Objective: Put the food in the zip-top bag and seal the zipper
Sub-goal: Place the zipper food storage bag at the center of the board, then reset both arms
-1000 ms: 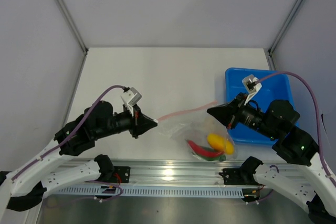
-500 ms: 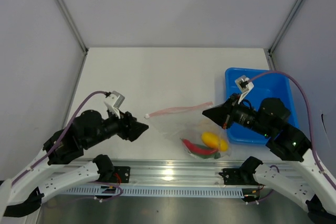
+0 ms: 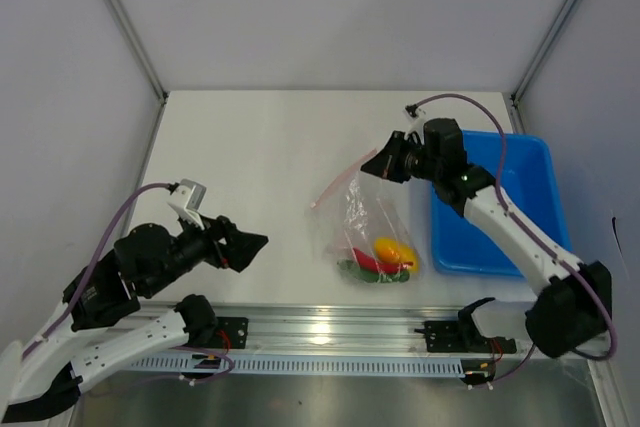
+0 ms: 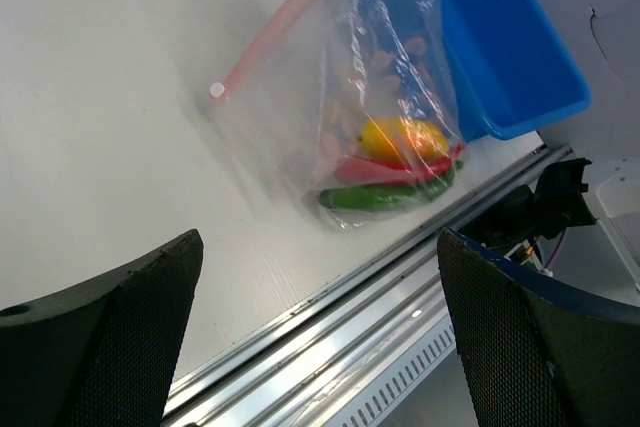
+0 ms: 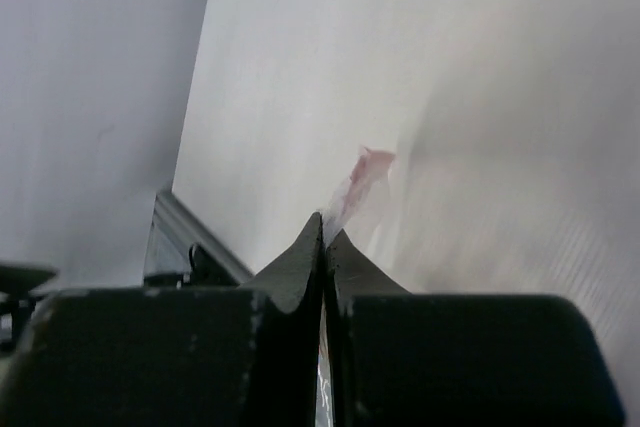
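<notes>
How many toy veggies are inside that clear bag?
3, all at the bottom of the bag: a yellow piece on top, a red chili under it, a green piece lowest. More may be hidden.

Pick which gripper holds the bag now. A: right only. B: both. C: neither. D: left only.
A: the right gripper is shut on the zip-top bag at one end of its zipper, while the left gripper is open and apart from it.

Left tool (image 3: 258,243) let go and drew back — right tool (image 3: 367,168) lowered the zip-top bag (image 3: 366,219).
</notes>
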Robot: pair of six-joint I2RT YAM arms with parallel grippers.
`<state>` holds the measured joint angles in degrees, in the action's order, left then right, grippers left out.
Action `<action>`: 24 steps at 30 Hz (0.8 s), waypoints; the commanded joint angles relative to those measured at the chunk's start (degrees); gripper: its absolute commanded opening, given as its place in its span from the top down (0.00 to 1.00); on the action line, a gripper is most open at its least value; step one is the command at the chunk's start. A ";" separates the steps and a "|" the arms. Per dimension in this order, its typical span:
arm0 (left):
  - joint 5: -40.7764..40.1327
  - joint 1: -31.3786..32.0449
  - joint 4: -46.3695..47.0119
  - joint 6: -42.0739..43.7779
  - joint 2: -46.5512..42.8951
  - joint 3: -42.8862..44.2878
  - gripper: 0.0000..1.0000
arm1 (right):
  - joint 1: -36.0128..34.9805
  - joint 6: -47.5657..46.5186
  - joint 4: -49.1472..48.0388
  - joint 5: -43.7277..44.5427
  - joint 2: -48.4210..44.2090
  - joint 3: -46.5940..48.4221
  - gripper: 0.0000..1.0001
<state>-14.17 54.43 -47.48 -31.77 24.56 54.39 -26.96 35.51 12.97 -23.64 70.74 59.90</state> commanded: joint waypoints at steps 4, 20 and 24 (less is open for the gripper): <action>4.94 -0.38 1.16 -3.56 -1.88 -1.57 0.00 | 6.21 -3.15 -2.11 -1.33 16.60 19.76 0.66; 7.14 -0.38 5.02 -5.14 1.89 -5.08 0.01 | 6.92 -13.80 19.00 18.79 8.91 21.69 0.01; 9.33 -0.38 9.24 -6.81 5.58 -7.27 0.01 | 6.75 -12.31 22.18 25.55 -0.49 12.02 0.01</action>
<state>-7.57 54.43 -43.48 -36.29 27.62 48.77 -20.08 23.29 29.91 -6.37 75.90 77.84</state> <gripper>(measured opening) 0.994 0.993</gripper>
